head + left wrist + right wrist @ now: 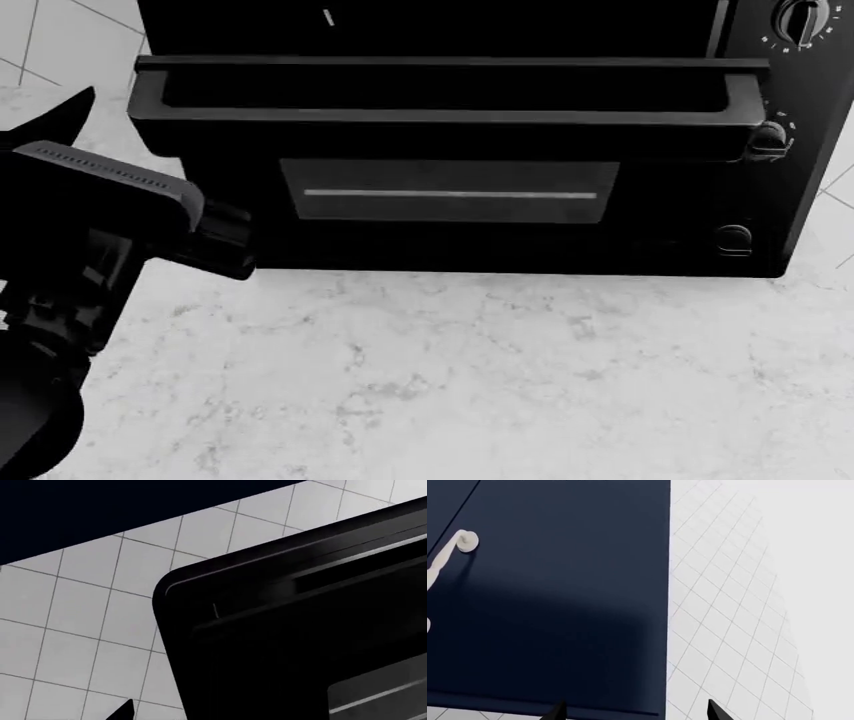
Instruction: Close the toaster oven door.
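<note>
Counter [467, 380]: pale marbled stone, fills the lower half of the head view. Oven [747, 30] sits at 12 o'clock on it, big glossy black box against white tile [80, 630], knobs [805, 18] stacked down its right panel at 1–2 o'clock. Door [447, 190] hangs partly open, top edge tipped out toward the robot, glass window with a rack line showing through at centre; not latched yet, by the look of the gap above the handle. Handle [441, 88] is a full-width black bar along the door's top edge, at 12 o'clock. Judgement: door is rigid metal and glass on a bottom hinge, moderate weight, swings on one axis only; glass is the fragile part and the gloss finish looks slippery, so push on the bar or the frame just beside it, near mid-span to avoid racking the hinge. No grasp needed, a flat push up and back should do. Left claw [220, 240] sits at 9 o'clock, near the door's left edge, apparently not touching; released or clenched, cannot tell. Right claw [635, 711] is spread, holding nothing, aimed at a dark blue cabinet [560, 605] with a cream handle, well away from the oven.
</note>
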